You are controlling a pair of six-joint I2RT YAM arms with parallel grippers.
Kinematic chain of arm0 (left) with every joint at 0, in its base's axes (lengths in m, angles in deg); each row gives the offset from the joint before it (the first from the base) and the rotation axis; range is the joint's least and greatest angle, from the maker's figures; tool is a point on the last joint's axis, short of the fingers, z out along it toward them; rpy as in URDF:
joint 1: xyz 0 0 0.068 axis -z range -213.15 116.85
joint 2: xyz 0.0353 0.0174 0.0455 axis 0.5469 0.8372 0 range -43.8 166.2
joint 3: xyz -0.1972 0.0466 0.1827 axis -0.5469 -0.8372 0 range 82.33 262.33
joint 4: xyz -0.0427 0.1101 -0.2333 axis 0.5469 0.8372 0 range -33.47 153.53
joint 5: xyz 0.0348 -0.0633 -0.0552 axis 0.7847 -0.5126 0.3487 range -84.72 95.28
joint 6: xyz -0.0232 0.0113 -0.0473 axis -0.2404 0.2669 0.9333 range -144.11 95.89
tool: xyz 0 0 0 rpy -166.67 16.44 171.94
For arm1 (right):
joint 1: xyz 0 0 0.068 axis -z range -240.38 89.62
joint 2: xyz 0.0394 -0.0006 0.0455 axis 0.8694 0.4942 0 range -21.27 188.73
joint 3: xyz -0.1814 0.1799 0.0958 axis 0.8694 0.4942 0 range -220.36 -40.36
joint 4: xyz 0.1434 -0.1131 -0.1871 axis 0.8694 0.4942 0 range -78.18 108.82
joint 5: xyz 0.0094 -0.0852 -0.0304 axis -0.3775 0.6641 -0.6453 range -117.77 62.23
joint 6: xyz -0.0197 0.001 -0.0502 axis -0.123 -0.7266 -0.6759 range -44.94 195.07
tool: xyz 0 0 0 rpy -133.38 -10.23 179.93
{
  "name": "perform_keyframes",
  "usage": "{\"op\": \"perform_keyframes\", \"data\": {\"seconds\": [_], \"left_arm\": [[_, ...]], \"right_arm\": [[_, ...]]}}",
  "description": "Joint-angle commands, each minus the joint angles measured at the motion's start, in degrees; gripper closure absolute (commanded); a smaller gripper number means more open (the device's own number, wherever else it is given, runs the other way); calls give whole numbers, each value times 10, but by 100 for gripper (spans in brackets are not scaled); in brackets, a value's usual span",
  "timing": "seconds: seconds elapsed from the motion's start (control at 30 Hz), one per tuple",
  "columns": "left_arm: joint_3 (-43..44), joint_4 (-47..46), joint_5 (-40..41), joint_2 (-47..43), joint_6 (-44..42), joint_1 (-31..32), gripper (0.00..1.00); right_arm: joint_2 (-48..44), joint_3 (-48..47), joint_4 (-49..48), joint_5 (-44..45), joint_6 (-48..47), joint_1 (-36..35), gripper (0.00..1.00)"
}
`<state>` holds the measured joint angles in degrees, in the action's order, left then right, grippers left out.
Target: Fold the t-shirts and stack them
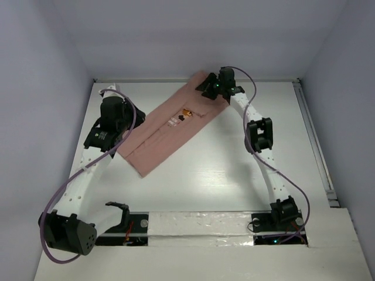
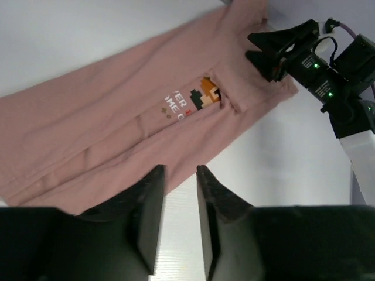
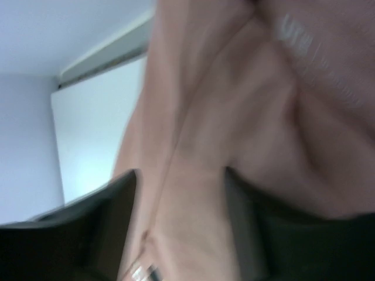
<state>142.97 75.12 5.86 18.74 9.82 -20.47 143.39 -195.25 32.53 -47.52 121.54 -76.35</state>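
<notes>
A dusty-pink t-shirt (image 1: 170, 132) lies as a long folded band running diagonally across the white table (image 1: 234, 170). Its small pixel graphic (image 2: 205, 93) faces up near the fold. My left gripper (image 1: 141, 115) hovers at the shirt's near-left end. In the left wrist view it (image 2: 180, 171) stands narrowly open, with bare table showing between the fingers and the shirt's (image 2: 117, 129) edge just past their tips. My right gripper (image 1: 206, 89) sits over the far-right end. In the blurred right wrist view it (image 3: 179, 175) is open wide, pink fabric (image 3: 234, 117) filling the space below.
A raised rail (image 1: 316, 140) borders the table's right side. Grey walls close in at the back and both sides. Purple cables loop off both arms. The arm bases stand on a white strip (image 1: 199, 225) at the near edge.
</notes>
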Motion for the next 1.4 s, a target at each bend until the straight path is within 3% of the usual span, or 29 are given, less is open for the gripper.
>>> {"op": "perform_keyframes", "data": {"seconds": [0.0,0.03,0.07,0.1,0.13,0.17,0.2,0.23,0.27,0.3,0.33,0.4,0.43,0.47,0.5,0.8,0.83,0.87,1.07,1.2,1.37], "left_arm": [[63,25,-2,-14,-2,2,73],[74,31,-3,-11,-9,2,71],[84,32,-2,-8,-12,2,66],[103,31,-2,-8,-16,2,65],[112,32,-2,-7,-21,2,65],[123,34,2,-5,-32,2,65],[142,36,4,-6,-37,2,66],[150,38,3,-5,-41,2,70],[157,40,0,-5,-45,2,74],[168,43,-3,-5,-47,2,91],[170,43,-3,-7,-47,2,99],[167,38,-28,-14,-40,2,100],[167,35,-30,-15,-37,2,100],[167,34,-36,-17,-34,2,100],[166,33,-38,-17,-29,2,100],[141,46,-50,-41,-26,2,100],[139,47,-50,-43,-27,2,100],[136,47,-50,-43,-26,2,100],[122,45,-48,-32,-31,2,99],[104,36,-66,-20,-26,2,89],[48,7,-81,8,-30,15,73]], "right_arm": [[-151,16,-60,-53,33,-13,28],[-230,244,-119,-37,25,-20,23],[-305,346,-178,-29,20,-25,16],[-416,415,-201,-24,15,-25,16],[-460,466,-201,-16,11,-25,17],[-503,576,-205,-15,11,-39,30],[-544,637,-229,-14,10,-54,56],[-613,691,-233,0,11,-75,91],[-640,790,-232,8,8,-101,100],[-664,840,-250,24,9,-168,100],[-690,884,-263,70,20,-203,100],[-683,970,-296,95,85,-276,81],[-660,989,-312,117,112,-295,70],[-642,1002,-332,123,149,-310,53],[-620,1001,-346,125,159,-324,49],[-441,921,-348,158,274,-367,48],[-430,918,-350,161,287,-367,49],[-421,912,-358,161,308,-367,61],[-406,926,-382,167,326,-342,100],[-520,1096,-393,164,302,-294,100],[-784,1274,-237,148,233,-240,100]]}}
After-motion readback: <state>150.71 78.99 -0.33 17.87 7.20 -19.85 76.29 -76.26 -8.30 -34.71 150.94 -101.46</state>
